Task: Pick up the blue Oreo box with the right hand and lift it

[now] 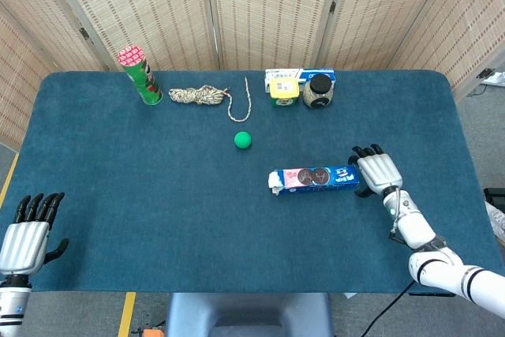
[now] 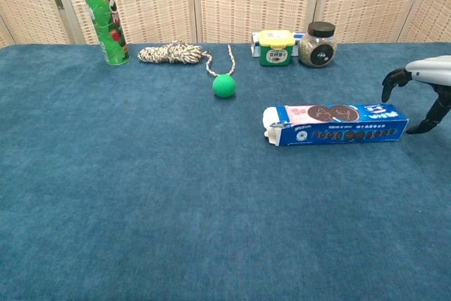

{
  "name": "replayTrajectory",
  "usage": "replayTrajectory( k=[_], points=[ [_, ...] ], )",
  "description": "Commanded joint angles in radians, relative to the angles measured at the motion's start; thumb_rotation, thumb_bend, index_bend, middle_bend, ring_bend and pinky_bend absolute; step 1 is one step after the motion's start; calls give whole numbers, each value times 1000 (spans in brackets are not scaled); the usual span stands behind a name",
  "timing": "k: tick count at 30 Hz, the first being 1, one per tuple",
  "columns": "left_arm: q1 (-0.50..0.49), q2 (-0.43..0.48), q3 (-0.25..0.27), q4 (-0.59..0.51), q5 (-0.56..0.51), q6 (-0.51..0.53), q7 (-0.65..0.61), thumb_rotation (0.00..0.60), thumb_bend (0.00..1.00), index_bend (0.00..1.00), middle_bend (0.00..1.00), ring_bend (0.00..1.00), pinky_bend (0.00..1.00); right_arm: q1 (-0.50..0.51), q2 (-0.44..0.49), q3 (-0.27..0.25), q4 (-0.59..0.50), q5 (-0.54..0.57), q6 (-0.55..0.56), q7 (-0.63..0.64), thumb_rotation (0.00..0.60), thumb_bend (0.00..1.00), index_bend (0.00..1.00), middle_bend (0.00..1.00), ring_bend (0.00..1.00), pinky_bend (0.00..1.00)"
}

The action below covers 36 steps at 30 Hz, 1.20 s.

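At the near left corner of the table, the left hand was seen held above the edge, its fingers straight and a little apart, with nothing held. It played no part in the step in hand.

Toward the near right, the right hand was seen just beside the right end of the Oreo box. In the chest view the right hand was shown wide, dark fingers curved above and the thumb hanging lower, with the end of the Oreo box just short of the gap between them. No grip could be made out, and whether any fingertip touched the carton could not be told. The box was lying flat and lengthwise on the cloth, right of the middle of the table, its torn white end turned to the left.

The step was judged to be the reach, near its close, with the grasp not yet made. The next move was judged to call for the hand to be carried a little further over the box end, the fingers closed across the narrow sides, and only then a lift; a grip so near one end was thought likely to let the long carton tip.

Further off, a green ball was seen apart from the box. Along the far edge were ranged a green can, a coil of rope, a yellow-lidded tub and a dark-lidded jar.
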Motion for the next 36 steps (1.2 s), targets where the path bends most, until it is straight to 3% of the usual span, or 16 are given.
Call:
replayTrajectory(
  k=[1,19,30,36],
  points=[
    [0,0,0,0,-1,-1,-1,600,296,57,134,91,48,21,-25,-5,35,24,-16,-9,600,231,288,140,149,72],
    [4,8,1,1,3,3,-19,600,297,34,134,95,46,69,-78,-19,103,38,23,-34,600,231,474,253,235,144],
    [-4,0,-6,5,-26,-18,7,600,296,28,134,98,46,30,125,-30,-153,-88,193,-95,600,231,507,275,256,144],
    [-11,-8,-8,2,-41,-32,34,600,296,26,134,99,45,22,275,-16,-369,-81,280,-236,600,231,513,275,256,144]
  ],
)
